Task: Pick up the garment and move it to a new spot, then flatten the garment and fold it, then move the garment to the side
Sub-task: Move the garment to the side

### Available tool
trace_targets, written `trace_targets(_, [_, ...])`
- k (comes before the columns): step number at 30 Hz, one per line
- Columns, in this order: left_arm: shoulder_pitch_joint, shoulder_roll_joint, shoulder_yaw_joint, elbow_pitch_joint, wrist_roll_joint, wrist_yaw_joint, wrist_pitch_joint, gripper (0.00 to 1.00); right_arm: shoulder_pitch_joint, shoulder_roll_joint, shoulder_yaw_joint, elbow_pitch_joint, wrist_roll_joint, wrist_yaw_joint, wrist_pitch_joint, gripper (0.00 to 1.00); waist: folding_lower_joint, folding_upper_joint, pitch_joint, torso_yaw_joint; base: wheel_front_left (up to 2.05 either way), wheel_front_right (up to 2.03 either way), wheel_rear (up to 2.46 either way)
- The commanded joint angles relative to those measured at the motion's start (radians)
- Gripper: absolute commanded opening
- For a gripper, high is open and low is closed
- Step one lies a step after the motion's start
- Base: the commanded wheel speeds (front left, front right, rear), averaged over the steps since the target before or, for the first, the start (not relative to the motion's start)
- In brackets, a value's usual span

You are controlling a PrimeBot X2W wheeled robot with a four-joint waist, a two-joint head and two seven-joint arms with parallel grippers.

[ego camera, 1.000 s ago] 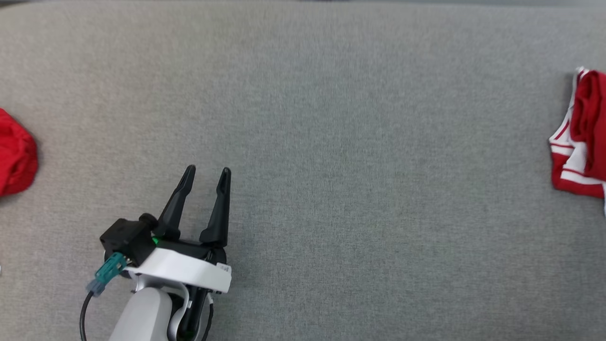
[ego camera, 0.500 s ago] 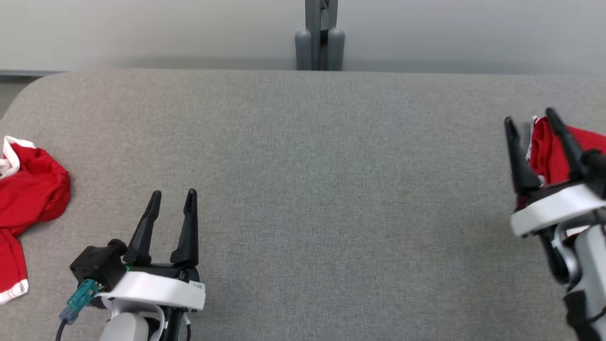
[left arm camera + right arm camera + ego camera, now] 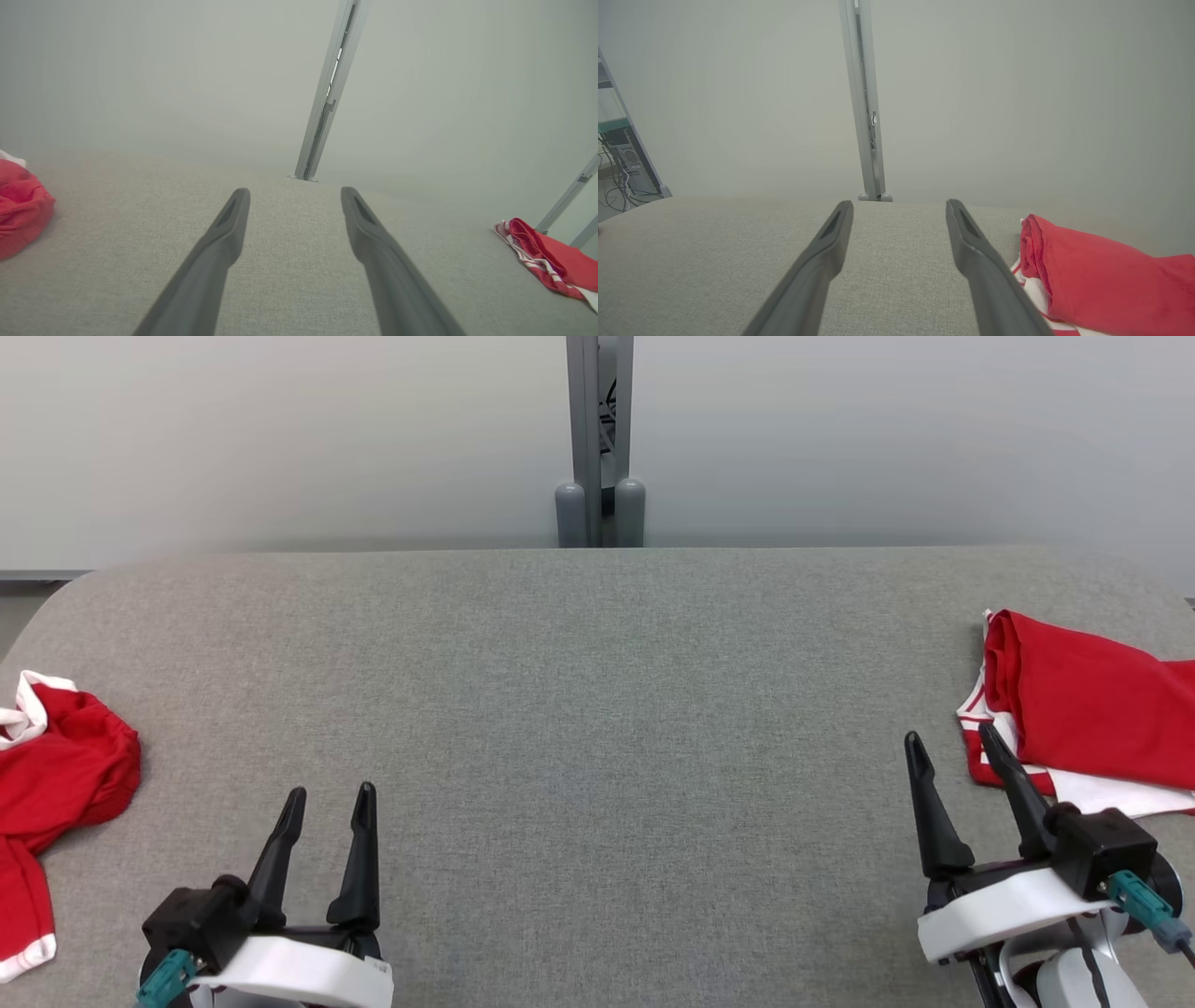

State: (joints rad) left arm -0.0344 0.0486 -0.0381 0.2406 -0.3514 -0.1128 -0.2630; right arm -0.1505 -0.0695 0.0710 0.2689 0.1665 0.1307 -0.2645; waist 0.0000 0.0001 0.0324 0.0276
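Both pairs of jaws stand released, fingers spread with nothing between them: left gripper [image 3: 331,790] low on my left, right gripper [image 3: 948,734] low on my right, both over the bare table.

Biggest thing on my screen is the grey fabric-covered table [image 3: 597,709], running edge to edge with rounded far corners. Behind it I've got a pale plain wall [image 3: 280,429].

Now the clothing. At the far right of the table lies the folded red garment [image 3: 1092,709], a flat red slab with a rolled fold along its inner side and white and red striped trim peeking out underneath. It sits just beside the right gripper's outer finger; I can't tell whether they touch.

Over at the table's left edge is the crumpled red garment [image 3: 65,765], bunched in a heap, mesh-like weave, white trim at its top and at its lower hem. It's well apart from the left gripper.

A grey upright post [image 3: 597,429] rises behind the table's middle.

Smaller now: a teal connector [image 3: 163,980] at the left wrist. Smallest, a white tag [image 3: 378,971] on the left gripper's band, its marks too small for me to read.
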Motion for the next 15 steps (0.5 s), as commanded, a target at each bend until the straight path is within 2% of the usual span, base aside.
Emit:
trace_targets(1, [0.011, 0.004, 0.001, 0.004, 0.005, 0.007, 0.000, 1.00, 0.013, 0.002, -0.007, -0.006, -0.008, 0.000, -0.002, 1.00, 0.0000, -0.0001, -0.004, -0.004, 0.00, 0.00, 0.00])
trace_targets(15, [0.018, 0.004, -0.012, 0.014, 0.007, 0.006, 0.000, 1.00, 0.030, 0.017, -0.018, 0.017, 0.006, 0.000, -0.002, 1.00, 0.0000, -0.0001, -0.010, -0.007, 0.00, 0.00, 0.00])
